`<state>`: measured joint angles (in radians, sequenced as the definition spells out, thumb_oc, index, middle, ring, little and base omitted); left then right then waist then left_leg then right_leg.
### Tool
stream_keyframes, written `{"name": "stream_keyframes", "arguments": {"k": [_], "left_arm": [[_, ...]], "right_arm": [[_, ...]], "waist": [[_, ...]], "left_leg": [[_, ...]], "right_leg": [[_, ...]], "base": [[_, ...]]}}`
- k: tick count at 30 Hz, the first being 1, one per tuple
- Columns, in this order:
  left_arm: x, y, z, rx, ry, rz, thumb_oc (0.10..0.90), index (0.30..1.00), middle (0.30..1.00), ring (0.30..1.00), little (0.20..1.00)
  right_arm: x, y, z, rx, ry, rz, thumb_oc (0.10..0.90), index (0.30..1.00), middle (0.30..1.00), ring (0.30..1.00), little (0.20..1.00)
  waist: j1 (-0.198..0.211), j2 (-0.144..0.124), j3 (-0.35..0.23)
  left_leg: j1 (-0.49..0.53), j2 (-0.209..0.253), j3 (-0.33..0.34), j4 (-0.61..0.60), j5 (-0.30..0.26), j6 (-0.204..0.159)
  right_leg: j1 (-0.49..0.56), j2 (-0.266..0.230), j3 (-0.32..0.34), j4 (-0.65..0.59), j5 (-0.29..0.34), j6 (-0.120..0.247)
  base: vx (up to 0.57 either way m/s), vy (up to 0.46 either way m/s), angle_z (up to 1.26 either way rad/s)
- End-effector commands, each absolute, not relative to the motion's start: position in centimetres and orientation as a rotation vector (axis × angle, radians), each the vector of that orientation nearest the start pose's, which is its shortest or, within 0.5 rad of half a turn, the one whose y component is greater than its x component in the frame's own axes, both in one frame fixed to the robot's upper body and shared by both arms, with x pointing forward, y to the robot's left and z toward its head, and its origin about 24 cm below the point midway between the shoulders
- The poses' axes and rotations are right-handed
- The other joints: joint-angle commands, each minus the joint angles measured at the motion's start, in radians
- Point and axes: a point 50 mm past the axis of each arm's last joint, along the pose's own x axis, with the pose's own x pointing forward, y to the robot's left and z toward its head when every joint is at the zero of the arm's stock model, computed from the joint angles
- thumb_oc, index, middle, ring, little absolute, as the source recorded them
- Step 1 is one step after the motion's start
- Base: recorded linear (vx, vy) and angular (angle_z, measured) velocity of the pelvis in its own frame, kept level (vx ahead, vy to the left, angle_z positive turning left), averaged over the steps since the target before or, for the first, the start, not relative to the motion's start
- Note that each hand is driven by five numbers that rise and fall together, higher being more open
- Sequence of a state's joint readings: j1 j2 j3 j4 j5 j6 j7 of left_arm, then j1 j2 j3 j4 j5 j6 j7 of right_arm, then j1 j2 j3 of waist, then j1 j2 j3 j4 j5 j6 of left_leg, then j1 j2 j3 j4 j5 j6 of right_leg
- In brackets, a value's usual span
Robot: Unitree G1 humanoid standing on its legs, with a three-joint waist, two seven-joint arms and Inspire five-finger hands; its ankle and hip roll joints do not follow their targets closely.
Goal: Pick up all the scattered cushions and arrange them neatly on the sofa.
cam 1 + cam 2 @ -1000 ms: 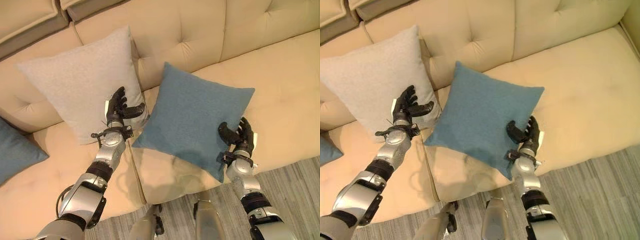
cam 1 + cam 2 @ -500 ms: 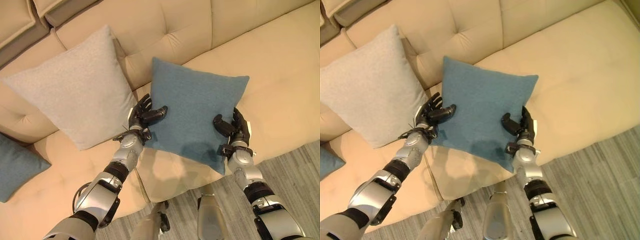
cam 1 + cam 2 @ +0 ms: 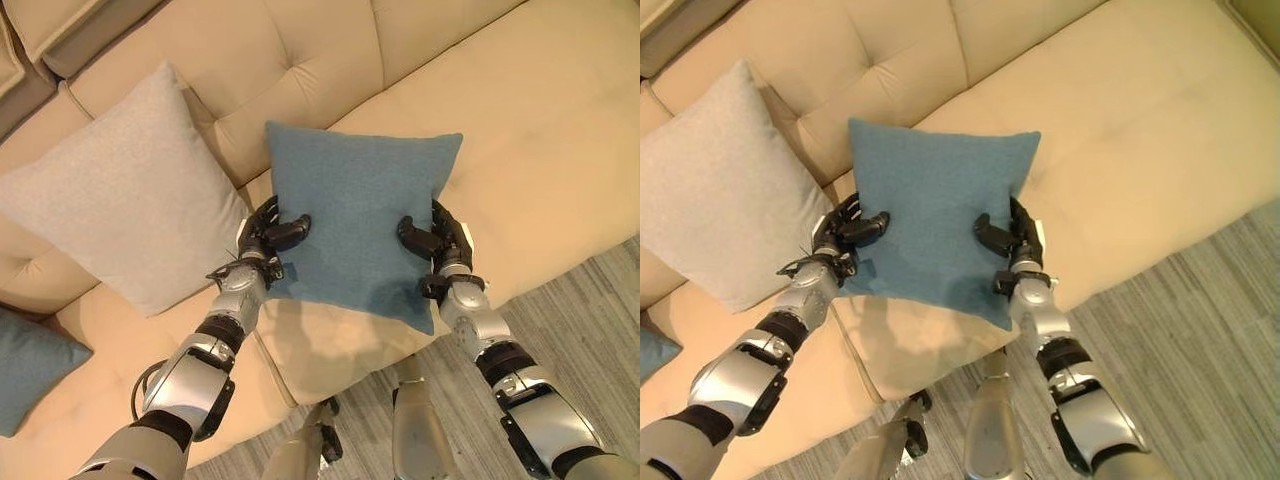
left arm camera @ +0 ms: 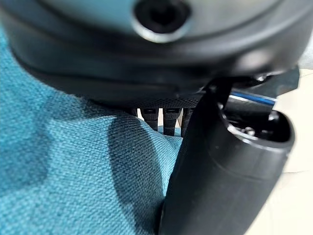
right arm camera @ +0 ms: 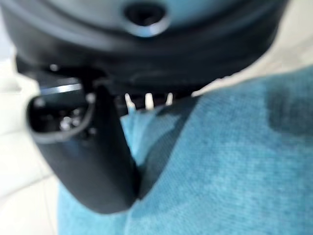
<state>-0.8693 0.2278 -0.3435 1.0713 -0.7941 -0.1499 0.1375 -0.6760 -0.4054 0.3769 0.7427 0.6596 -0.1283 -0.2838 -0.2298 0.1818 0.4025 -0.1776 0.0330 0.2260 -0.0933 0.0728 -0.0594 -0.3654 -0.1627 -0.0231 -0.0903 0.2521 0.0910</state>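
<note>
Left eye view shows the blue cushion (image 3: pixel 355 225) lying between both open hands on the sofa (image 3: pixel 560 130) seat: left hand (image 3: pixel 268 232) around its left edge, right hand (image 3: pixel 432 234) its right edge, backrest straight beyond, grey cushion (image 3: pixel 120 200) beside.

place: home living room
seating: cream tufted fabric sofa (image 3: pixel 520 110) with deep buttoned backrest
soft furnishings: square teal fabric cushion (image 3: pixel 355 225), pale grey fabric cushion (image 3: pixel 125 205), another teal cushion (image 3: pixel 30 365) at the sofa's end
floor: grey striped carpet (image 3: pixel 590 320)
</note>
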Motion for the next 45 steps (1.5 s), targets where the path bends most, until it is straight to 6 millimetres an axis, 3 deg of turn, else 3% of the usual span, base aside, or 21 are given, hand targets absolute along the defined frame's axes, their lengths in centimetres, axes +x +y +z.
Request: {"name": "stream_keyframes", "arguments": {"k": [1, 2, 5, 7, 12, 15, 18, 22, 24, 26, 30, 34, 35, 36, 38, 39, 41, 42, 43, 44, 45], "left_arm": [[39.1, 7.2, 8.5, -0.206, 0.202, -0.234, 0.400, 0.300, 0.300, 0.300, 0.300], [38.6, 6.0, 7.9, -0.192, 0.216, -0.284, 0.400, 0.300, 0.300, 0.300, 0.300], [38.3, 5.4, 7.6, -0.199, 0.221, -0.294, 0.400, 0.300, 0.300, 0.300, 0.300], [37.2, 3.4, 6.8, -0.328, 0.244, -0.312, 0.400, 0.300, 0.300, 0.300, 0.300], [36.2, 2.7, 5.6, -0.329, 0.266, -0.297, 0.400, 0.300, 0.300, 0.300, 0.300], [35.5, 2.0, 5.6, -0.362, 0.244, -0.299, 0.400, 0.300, 0.300, 0.300, 0.300], [34.6, 1.2, 7.1, -0.404, 0.140, -0.343, 0.400, 0.300, 0.300, 0.300, 0.300], [34.0, 2.2, 8.2, -0.472, 0.057, -0.328, 0.400, 0.300, 0.300, 0.300, 0.300], [32.6, 3.7, 8.6, -0.509, -0.025, -0.342, 0.400, 0.300, 0.300, 0.300, 0.300], [31.6, 4.7, 8.2, -0.521, -0.040, -0.335, 0.400, 0.300, 0.300, 0.300, 0.300], [29.2, 7.5, 7.0, -0.582, -0.053, -0.286, 0.400, 0.300, 0.300, 0.300, 0.300], [28.3, 8.2, 6.8, -0.586, -0.054, -0.272, 0.400, 0.300, 0.300, 0.300, 0.300], [28.5, 8.6, 7.4, -0.552, -0.091, -0.259, 0.400, 0.300, 0.300, 0.300, 0.300], [28.5, 8.6, 7.4, -0.552, -0.092, -0.259, 0.400, 0.300, 0.300, 0.300, 0.300], [28.8, 8.4, 9.4, -0.530, -0.184, -0.287, 0.400, 0.300, 0.300, 0.300, 0.300], [28.8, 8.4, 9.4, -0.529, -0.184, -0.287, 0.400, 0.300, 0.300, 0.300, 0.300], [28.9, 8.9, 10.7, -0.481, -0.261, -0.297, 0.400, 0.300, 0.300, 0.300, 0.300], [28.5, 8.7, 11.0, -0.448, -0.279, -0.326, 0.400, 0.300, 0.300, 0.300, 0.300], [28.3, 8.3, 11.3, -0.469, -0.282, -0.341, 0.400, 0.300, 0.300, 0.300, 0.300], [28.3, 7.9, 11.3, -0.465, -0.280, -0.360, 0.400, 0.300, 0.300, 0.300, 0.300], [28.3, 7.9, 11.3, -0.466, -0.281, -0.360, 0.400, 0.300, 0.300, 0.300, 0.300]], "right_arm": [[37.2, -7.6, 8.4, 0.115, 0.101, 0.284, 0.400, 0.300, 0.300, 0.300, 0.300], [37.1, -7.3, 8.2, 0.126, 0.111, 0.303, 0.400, 0.300, 0.300, 0.300, 0.300], [37.1, -7.3, 8.0, 0.120, 0.122, 0.305, 0.400, 0.300, 0.300, 0.300, 0.300], [37.0, -7.0, 7.8, 0.123, 0.136, 0.305, 0.400, 0.300, 0.300, 0.300, 0.300], [36.4, -7.5, 6.6, 0.174, 0.154, 0.253, 0.400, 0.300, 0.300, 0.300, 0.300], [35.5, -8.3, 5.5, 0.168, 0.164, 0.218, 0.400, 0.300, 0.300, 0.300, 0.300], [34.3, -9.9, 5.0, 0.168, 0.124, 0.177, 0.400, 0.300, 0.300, 0.300, 0.300], [33.2, -11.3, 5.4, 0.185, 0.057, 0.152, 0.400, 0.300, 0.300, 0.300, 0.300], [31.4, -14.0, 5.8, 0.174, -0.028, 0.104, 0.400, 0.300, 0.300, 0.300, 0.300], [30.1, -14.7, 5.6, 0.161, -0.051, 0.091, 0.400, 0.300, 0.300, 0.300, 0.300], [28.2, -15.1, 6.3, 0.117, -0.112, 0.101, 0.400, 0.300, 0.300, 0.300, 0.300], [27.8, -14.7, 7.3, 0.187, -0.154, 0.093, 0.400, 0.300, 0.300, 0.300, 0.300], [28.0, -14.2, 8.4, 0.252, -0.200, 0.094, 0.400, 0.300, 0.300, 0.300, 0.300], [28.0, -14.2, 8.4, 0.253, -0.200, 0.095, 0.400, 0.300, 0.300, 0.300, 0.300], [28.6, -13.6, 10.3, 0.253, -0.270, 0.132, 0.400, 0.300, 0.300, 0.300, 0.300], [28.6, -13.6, 10.3, 0.253, -0.270, 0.132, 0.400, 0.300, 0.300, 0.300, 0.300], [28.8, -13.0, 11.1, 0.235, -0.300, 0.181, 0.400, 0.300, 0.300, 0.300, 0.300], [28.6, -12.6, 11.7, 0.220, -0.317, 0.225, 0.400, 0.300, 0.300, 0.300, 0.300], [28.4, -12.5, 12.1, 0.211, -0.331, 0.250, 0.400, 0.300, 0.300, 0.300, 0.300], [28.4, -12.7, 12.5, 0.195, -0.350, 0.251, 0.400, 0.300, 0.300, 0.300, 0.300], [28.4, -12.7, 12.5, 0.195, -0.350, 0.251, 0.400, 0.300, 0.300, 0.300, 0.300]], "waist": [[0.037, 0.003, 0.002], [0.042, -0.001, 0.001], [0.047, -0.002, 0.001], [0.058, -0.004, 0.001], [0.061, -0.009, -0.006], [0.063, -0.008, -0.018], [0.073, -0.005, -0.042], [0.082, -0.006, -0.073], [0.086, -0.010, -0.106], [0.094, -0.020, -0.139], [0.116, -0.044, -0.192], [0.140, -0.066, -0.229], [0.156, -0.083, -0.234], [0.155, -0.083, -0.233], [0.158, -0.111, -0.251], [0.158, -0.112, -0.253], [0.155, -0.115, -0.278], [0.137, -0.103, -0.299], [0.132, -0.101, -0.301], [0.123, -0.107, -0.306], [0.124, -0.107, -0.307]], "left_leg": [[-0.059, 0.009, -0.078, 0.006, 0.003, -0.036], [-0.059, 0.010, -0.081, 0.006, 0.004, -0.036], [-0.057, 0.011, -0.083, 0.006, 0.004, -0.037], [-0.052, 0.013, -0.089, 0.006, 0.004, -0.037], [-0.038, 0.013, -0.091, 0.006, -0.001, -0.037], [-0.023, 0.012, -0.093, 0.007, -0.008, -0.035], [0.009, 0.009, -0.098, 0.009, -0.021, -0.031], [0.043, 0.009, -0.104, 0.010, -0.033, -0.027], [0.081, 0.013, -0.120, 0.020, -0.046, -0.024], [0.109, 0.018, -0.129, 0.026, -0.054, -0.022], [0.156, 0.035, -0.150, 0.062, -0.077, -0.017], [0.162, 0.042, -0.171, 0.093, -0.069, -0.024], [0.149, 0.031, -0.224, 0.135, -0.068, -0.041], [0.149, 0.031, -0.226, 0.137, -0.069, -0.041], [0.188, 0.002, -0.262, 0.234, -0.146, -0.053], [0.185, 0.001, -0.262, 0.233, -0.144, -0.052], [0.247, -0.014, -0.328, 0.291, -0.172, -0.052], [0.330, -0.009, -0.432, 0.285, -0.180, -0.046], [0.346, -0.003, -0.473, 0.264, -0.208, -0.034], [0.350, -0.013, -0.488, 0.244, -0.253, -0.021], [0.348, -0.013, -0.487, 0.245, -0.254, -0.020]], "right_leg": [[0.011, -0.026, 0.010, 0.124, -0.189, 0.079], [0.013, -0.023, 0.010, 0.125, -0.189, 0.078], [0.016, -0.022, 0.008, 0.126, -0.190, 0.077], [0.025, -0.018, 0.002, 0.126, -0.194, 0.075], [0.044, -0.015, 0.001, 0.121, -0.198, 0.074], [0.061, -0.016, -0.002, 0.122, -0.203, 0.075], [0.103, -0.021, -0.015, 0.128, -0.216, 0.077], [0.145, -0.020, -0.031, 0.137, -0.232, 0.074], [0.198, -0.013, -0.049, 0.147, -0.259, 0.068], [0.232, -0.007, -0.061, 0.157, -0.278, 0.062], [0.293, 0.015, -0.076, 0.183, -0.318, 0.043], [0.344, 0.026, -0.089, 0.156, -0.318, 0.034], [0.353, 0.025, -0.088, 0.143, -0.304, 0.031], [0.355, 0.025, -0.089, 0.142, -0.304, 0.031], [0.343, 0.007, -0.096, 0.127, -0.264, 0.037], [0.340, 0.005, -0.096, 0.125, -0.263, 0.037], [0.295, 0.004, -0.076, 0.145, -0.245, 0.037], [0.230, 0.024, -0.032, 0.184, -0.234, 0.043], [0.194, 0.032, -0.003, 0.209, -0.224, 0.051], [0.169, 0.024, 0.017, 0.218, -0.215, 0.063], [0.167, 0.024, 0.018, 0.219, -0.216, 0.064]], "base": [[-0.01, -0.057, -0.01], [-0.01, -0.039, -0.01], [-0.01, -0.022, -0.01], [-0.02, -0.040, 0.01], [-0.01, -0.014, 0.03], [0.01, -0.006, 0.09], [0.02, -0.018, 0.08], [0.05, -0.037, 0.15], [0.05, -0.071, 0.20], [0.07, -0.115, 0.31], [0.03, -0.118, 0.14], [-0.08, -0.079, 0.01], [-0.15, -0.010, 0.07], [-0.31, 0.029, 0.09], [-0.26, 0.079, 0.03], [-0.21, 0.103, -0.14], [-0.29, 0.212, -0.32], [-0.39, 0.307, -0.65], [-0.45, 0.331, -0.90], [-0.22, 0.144, -0.78], [-0.32, 0.225, -0.44]]}}
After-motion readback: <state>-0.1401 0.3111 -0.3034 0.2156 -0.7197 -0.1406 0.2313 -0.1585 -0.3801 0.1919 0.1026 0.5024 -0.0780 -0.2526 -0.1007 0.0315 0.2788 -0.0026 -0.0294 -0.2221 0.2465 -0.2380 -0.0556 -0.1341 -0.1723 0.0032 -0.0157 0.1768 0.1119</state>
